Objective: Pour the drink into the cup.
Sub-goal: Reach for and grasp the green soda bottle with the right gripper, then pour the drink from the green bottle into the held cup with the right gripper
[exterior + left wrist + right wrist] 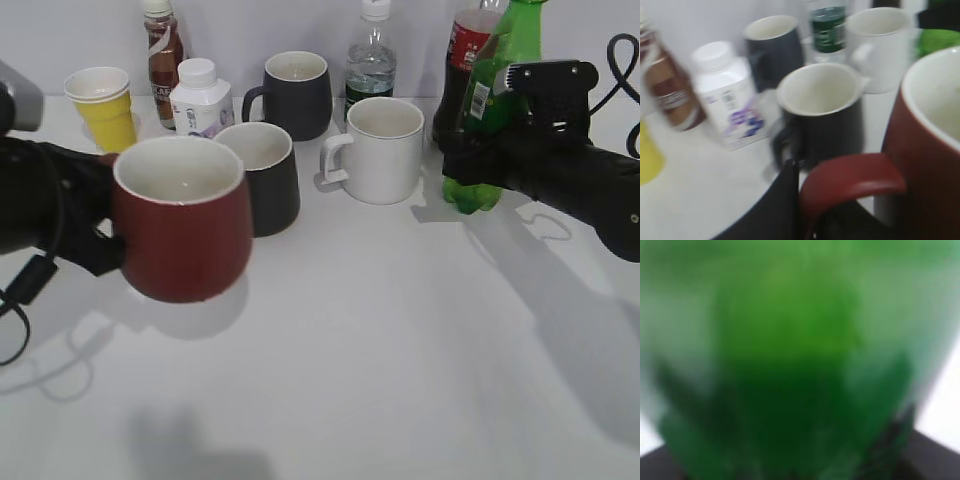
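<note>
A white table (380, 340) runs back to a pale wall; left of the white mug (378, 150), my left gripper (100, 235) reaches in low from the edge, jaws clenched on the handle of the cup (182, 222), which stands upright; right of that mug, my right gripper (480, 150) comes in level, closing around the drink (480, 180), upright beside a cola bottle (462, 60).

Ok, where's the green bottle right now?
In the exterior view the green bottle stands upright at far right, between the right gripper's closing jaws, beside the cola bottle, right of the white mug.
</note>
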